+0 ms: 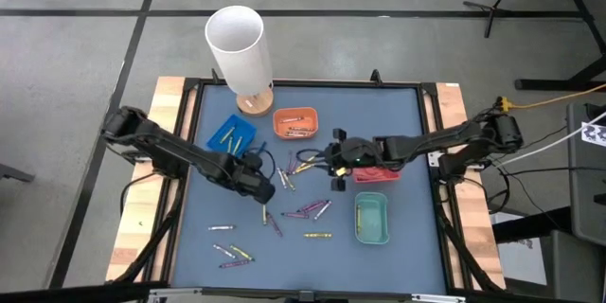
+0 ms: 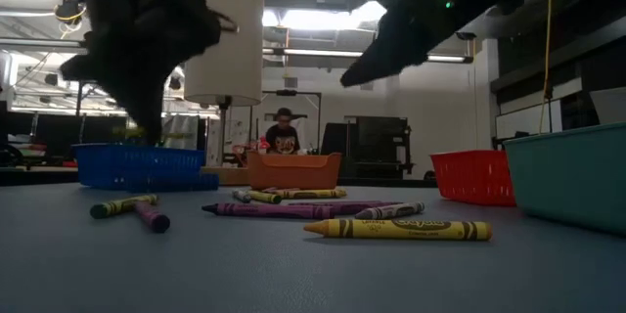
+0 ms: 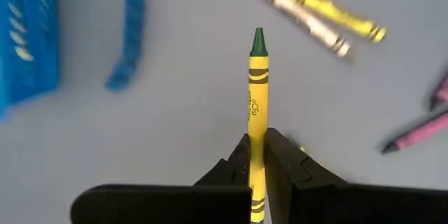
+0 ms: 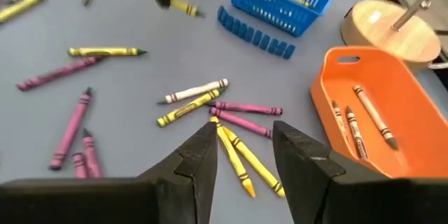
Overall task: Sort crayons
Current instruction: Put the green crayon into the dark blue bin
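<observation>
Many crayons lie loose on the blue-grey table point(image 1: 398, 114): yellow, magenta and pale ones point(image 1: 308, 210), point(image 4: 192, 98), point(image 2: 396, 228). My left gripper point(image 3: 259, 155), left of the table's middle point(image 1: 256, 185), is shut on a yellow crayon point(image 3: 257, 91) with a dark green tip. My right gripper point(image 4: 245, 155) stands open near the middle point(image 1: 331, 159), above two yellow crayons point(image 4: 241, 161) that lie flat and touch neither finger. The orange tray point(image 4: 413, 147) holds a few crayons point(image 4: 364, 119). My left gripper pinches the yellow crayon between its two fingers on the lower part of its paper-wrapped shaft point(image 3: 257, 134). The fingers come from above, slanting down. The crayon's longer part and green tip point(image 3: 258, 40) stick out past the fingertips, and it is lifted clear of the table.
A blue tray point(image 1: 232, 134) and an orange tray point(image 1: 295, 121) stand at the back, a red tray point(image 1: 386, 172) under my right arm, and a teal tray point(image 1: 371, 218) near right. A white cylinder point(image 1: 237, 43) on a wooden base stands at the far edge. A person point(image 2: 284, 132) sits beyond the table.
</observation>
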Controlling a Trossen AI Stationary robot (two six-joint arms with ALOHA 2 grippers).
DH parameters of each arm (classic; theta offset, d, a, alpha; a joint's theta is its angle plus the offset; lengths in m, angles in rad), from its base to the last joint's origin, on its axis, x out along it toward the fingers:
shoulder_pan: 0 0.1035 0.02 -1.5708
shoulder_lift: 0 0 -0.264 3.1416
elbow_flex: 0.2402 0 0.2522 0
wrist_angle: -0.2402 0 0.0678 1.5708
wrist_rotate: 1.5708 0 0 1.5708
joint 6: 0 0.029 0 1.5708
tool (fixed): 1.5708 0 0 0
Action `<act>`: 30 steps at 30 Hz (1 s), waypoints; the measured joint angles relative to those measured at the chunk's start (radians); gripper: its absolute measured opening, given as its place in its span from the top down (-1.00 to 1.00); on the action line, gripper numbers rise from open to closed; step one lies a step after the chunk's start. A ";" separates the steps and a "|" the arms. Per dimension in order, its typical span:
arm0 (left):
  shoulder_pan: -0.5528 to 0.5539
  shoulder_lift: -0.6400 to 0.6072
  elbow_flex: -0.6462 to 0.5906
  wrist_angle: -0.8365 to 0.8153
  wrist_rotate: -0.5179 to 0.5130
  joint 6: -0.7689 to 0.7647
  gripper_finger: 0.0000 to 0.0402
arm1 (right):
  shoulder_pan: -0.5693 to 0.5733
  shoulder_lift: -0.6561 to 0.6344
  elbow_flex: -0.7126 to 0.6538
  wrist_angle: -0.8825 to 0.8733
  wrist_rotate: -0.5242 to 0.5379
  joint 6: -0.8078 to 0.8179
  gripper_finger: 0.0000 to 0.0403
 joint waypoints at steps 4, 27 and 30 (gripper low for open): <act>0.037 -0.075 0.000 -0.054 -0.067 0.041 1.00 | -0.006 0.061 0.000 0.016 0.000 -0.035 0.31; 0.298 -0.179 0.002 -0.302 -0.417 0.338 0.81 | -0.016 0.290 0.000 0.229 -0.003 -0.155 0.31; 0.309 -0.179 0.002 -0.302 -0.416 0.345 0.76 | -0.036 0.292 0.000 0.227 -0.016 -0.155 0.31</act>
